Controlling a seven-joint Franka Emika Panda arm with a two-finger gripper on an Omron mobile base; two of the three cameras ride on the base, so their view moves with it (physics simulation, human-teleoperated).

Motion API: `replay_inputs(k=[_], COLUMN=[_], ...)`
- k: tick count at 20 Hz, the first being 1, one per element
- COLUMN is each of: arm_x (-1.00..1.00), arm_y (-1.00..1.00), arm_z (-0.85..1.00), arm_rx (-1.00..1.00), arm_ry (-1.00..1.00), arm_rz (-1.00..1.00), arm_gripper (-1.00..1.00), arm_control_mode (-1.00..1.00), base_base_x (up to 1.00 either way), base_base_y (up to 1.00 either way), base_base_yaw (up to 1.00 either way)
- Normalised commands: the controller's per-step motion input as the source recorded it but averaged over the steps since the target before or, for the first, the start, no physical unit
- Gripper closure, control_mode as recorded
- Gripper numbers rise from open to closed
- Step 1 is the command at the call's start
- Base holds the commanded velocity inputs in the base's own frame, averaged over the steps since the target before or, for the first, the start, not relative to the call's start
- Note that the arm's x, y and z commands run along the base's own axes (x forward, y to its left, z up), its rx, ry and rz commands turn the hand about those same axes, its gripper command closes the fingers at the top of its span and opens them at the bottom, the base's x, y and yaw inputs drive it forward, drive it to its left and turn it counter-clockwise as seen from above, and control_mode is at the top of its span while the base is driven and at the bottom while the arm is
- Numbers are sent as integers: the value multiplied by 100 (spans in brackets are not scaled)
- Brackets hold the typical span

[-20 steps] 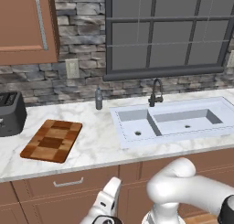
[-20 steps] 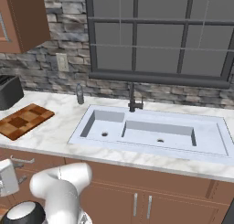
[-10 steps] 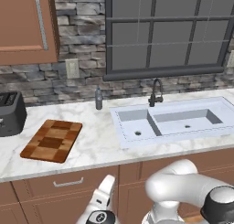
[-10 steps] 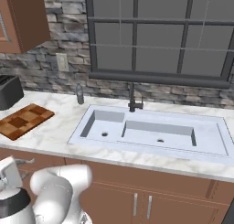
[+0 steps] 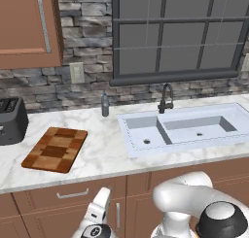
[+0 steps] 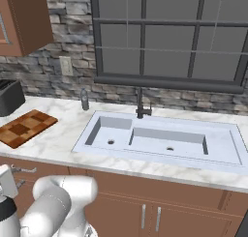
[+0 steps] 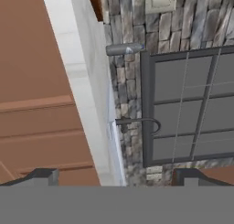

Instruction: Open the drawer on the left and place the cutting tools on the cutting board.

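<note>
Tool (image 7: pixel 114 175) fingers stand wide apart with nothing between them: in the hand view the two dark tips (image 7: pixel 39 175) rise at opposite sides of the bottom edge, and the gap between them shows only cabinet front, tabletop edge and wall. That view is rolled on its side, so the reddish-brown cabinet fronts (image 7: pixel 36 95) take up its left part, the pale tabletop edge (image 7: pixel 84 95) runs up and down through the middle, and the stone wall with the dark-framed window (image 7: pixel 192 109) lies to the right. In the left base view the white hand (image 5: pixel 99 215) sits low at the bottom edge, in front of the cabinets under the tabletop and just below and right of the drawer (image 5: pixel 70 193), whose short silver bar handle (image 5: pixel 72 195) lies level on a closed front. In the right base view the hand (image 6: pixel 7 183) is at the far left edge, beside the same drawer handle (image 6: pixel 22 170).

On the marble tabletop (image 5: pixel 104 149) above the drawer lies the checkered cutting board (image 5: pixel 56 149), flat and bare, with a black toaster (image 5: pixel 12 120) just to its left against the wall. A small grey bottle (image 5: pixel 105 105) stands near the wall between the board and the sink (image 5: pixel 187 130), which has a dark faucet (image 5: pixel 166 98) behind it. A wall cabinet (image 5: pixel 29 28) with a vertical handle hangs above the toaster, and an outlet plate (image 5: pixel 77 73) is set in the stone beneath it. The cutting tools cannot be seen.
</note>
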Motion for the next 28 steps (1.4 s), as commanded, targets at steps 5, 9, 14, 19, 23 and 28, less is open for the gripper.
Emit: replay_inputs(k=[5,9,14,19,23,28], arm_x=[10,19,29,38,38,34], arm_y=[15,7,2,9,15,21], arm_z=[-23,-24,-16,-14,-18,-25], arm_rx=[0,0,0,0,0,0], arm_ry=[-3,-3,0,0,0,0], arm_rz=[6,10,10,8,7,7], arm_gripper=[-100,-100,-100,-100,-100,-100], arm_control_mode=[-100,-100,-100,-100,-100,-100], base_base_x=[0,0,0,0,0,0], base_base_y=[0,0,0,0,0,0], base_base_yaw=[0,0,0,0,0,0])
